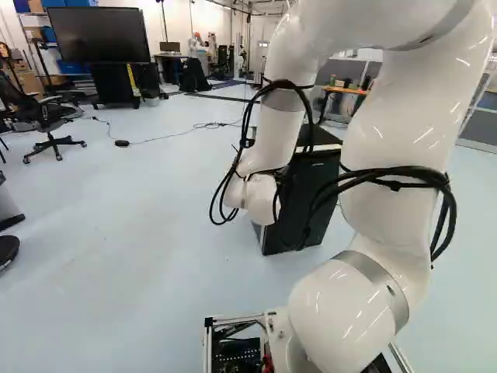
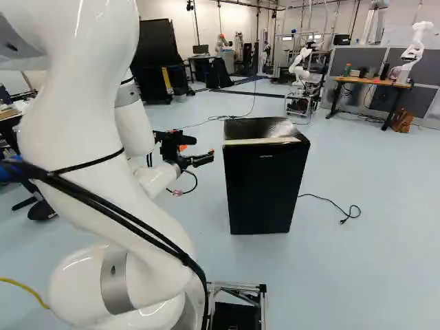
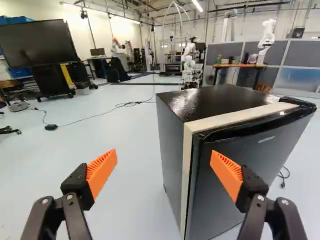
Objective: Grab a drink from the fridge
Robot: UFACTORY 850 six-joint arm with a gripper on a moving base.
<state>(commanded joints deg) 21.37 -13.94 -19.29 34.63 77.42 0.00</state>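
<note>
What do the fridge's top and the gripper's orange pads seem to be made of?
The fridge's top looks like glossy painted metal, or perhaps plastic: it throws back bright glare. The orange pads look like matte rubber or soft plastic, with fine ridges on them.

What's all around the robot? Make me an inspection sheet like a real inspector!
Surface: pale blue-grey floor, with the fridge standing on it.
Job's things: boxy black fridge, door looks shut; drink: nothing seen.
Clutter: small objects on the brown-topped table beyond.
Gripper: black two-fingered hand with orange pads, open, holding nothing.
Cables: black cable with plug lying loose beside the fridge.
Surroundings: big black screen; another robot, white, by the table.
</note>
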